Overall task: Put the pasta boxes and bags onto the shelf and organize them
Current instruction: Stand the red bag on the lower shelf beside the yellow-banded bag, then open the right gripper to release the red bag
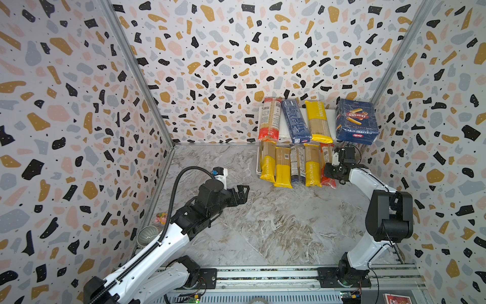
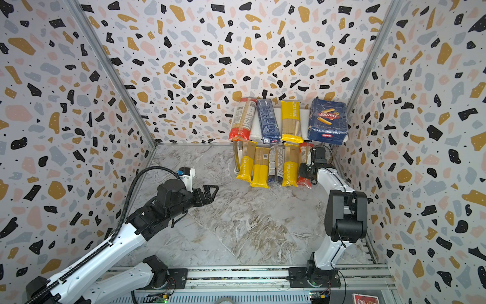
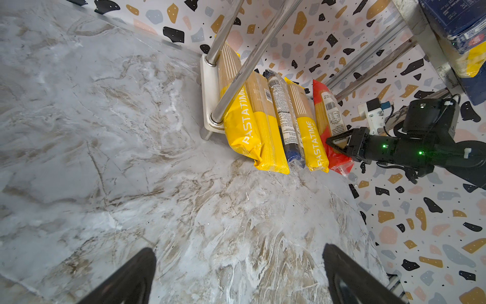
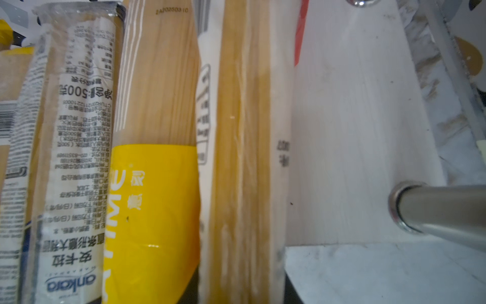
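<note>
Spotty walls (image 1: 210, 52) stand round a grey marble worktop (image 1: 263, 223). At the back corner sits the shelf (image 1: 284, 131), two white boards on shiny legs (image 3: 252, 60). On the shelf's top board lie a red-ended bag (image 1: 269, 118), the long blue box (image 1: 295, 121), a yellow bag (image 1: 318, 121) and the wide blue box (image 1: 356, 121). On its low board lie five bags (image 1: 282, 168) side by side, with their ends poking out past the front edge. The top board hangs over them. The right hand (image 3: 334, 143) reaches in under that board and pinches the red bag (image 3: 330, 113) at the end of the row. The left hand (image 1: 243, 193) hangs over the worktop, well away from the shelf, with its fingers (image 3: 126, 279) spread wide. A cup (image 1: 147, 235) stands by the wall, far from the shelf.
</note>
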Robot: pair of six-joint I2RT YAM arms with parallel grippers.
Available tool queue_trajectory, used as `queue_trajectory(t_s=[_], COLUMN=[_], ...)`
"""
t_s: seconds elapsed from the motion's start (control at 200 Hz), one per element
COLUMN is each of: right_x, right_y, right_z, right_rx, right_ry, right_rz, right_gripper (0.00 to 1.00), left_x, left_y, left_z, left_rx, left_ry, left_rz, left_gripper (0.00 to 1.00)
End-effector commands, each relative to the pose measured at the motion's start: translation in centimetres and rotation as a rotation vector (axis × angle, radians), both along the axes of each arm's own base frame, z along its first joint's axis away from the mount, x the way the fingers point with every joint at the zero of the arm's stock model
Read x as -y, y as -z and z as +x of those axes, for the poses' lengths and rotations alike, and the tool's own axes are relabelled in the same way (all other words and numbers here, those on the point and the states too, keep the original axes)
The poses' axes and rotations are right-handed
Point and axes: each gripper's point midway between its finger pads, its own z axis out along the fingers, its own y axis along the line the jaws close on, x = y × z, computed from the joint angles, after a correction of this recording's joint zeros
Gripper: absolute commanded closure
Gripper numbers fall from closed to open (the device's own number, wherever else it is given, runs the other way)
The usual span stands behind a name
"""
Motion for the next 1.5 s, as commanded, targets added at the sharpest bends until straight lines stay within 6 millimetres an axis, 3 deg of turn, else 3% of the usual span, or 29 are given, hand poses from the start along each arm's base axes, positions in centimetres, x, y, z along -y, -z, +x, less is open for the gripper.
queue_trajectory(t_s=[0.0,0.22,0.37,0.541,0.666,0.881,1.071,1.242,1.337,1.497], right_x=[0.6,0.6,1.3,1.5,2.2,1.5,1.3,1.4,1.6,1.0], right_y=[-4.6,-3.8,-3.0,-2.3,-2.0,-2.3,-3.0,-3.7,-4.0,-4.0], right_z=[3.3,4.7,5.2,4.6,4.1,3.5,1.9,-0.2,-1.5,-4.3], right_rx=[0.153,0.141,0.112,0.089,0.061,0.059,0.066,0.079,0.081,0.069], right_ry=[0.008,0.007,0.024,0.033,0.057,0.043,0.05,0.065,0.082,0.091], right_rz=[-0.058,-0.06,-0.1,-0.14,-0.195,-0.211,-0.195,-0.184,-0.182,-0.138], right_gripper=[0.86,0.85,0.79,0.61,0.37,0.31,0.28,0.19,0.13,0.11], left_x=[0.2,-0.2,-0.3,-0.3,-0.2,-0.4,-1.5,-2.6,-3.8,-6.0], left_y=[-1.0,-1.1,-0.8,-0.5,-0.3,-1.0,-1.2,-0.8,-0.3,-0.2], left_z=[0.4,0.6,0.8,0.9,0.9,0.8,0.6,0.6,0.8,0.6], left_rx=[0.044,0.05,0.042,0.033,0.032,0.04,0.059,0.07,0.08,0.11], left_ry=[0.016,0.008,0.003,-0.002,0.007,0.014,-0.023,-0.058,-0.104,-0.187], left_rz=[-0.02,-0.018,-0.015,-0.018,-0.017,-0.006,0.027,0.074,0.126,0.182], left_gripper=[0.01,0.0,0.01,0.01,0.01,0.0,0.0,0.0,0.0,0.01])
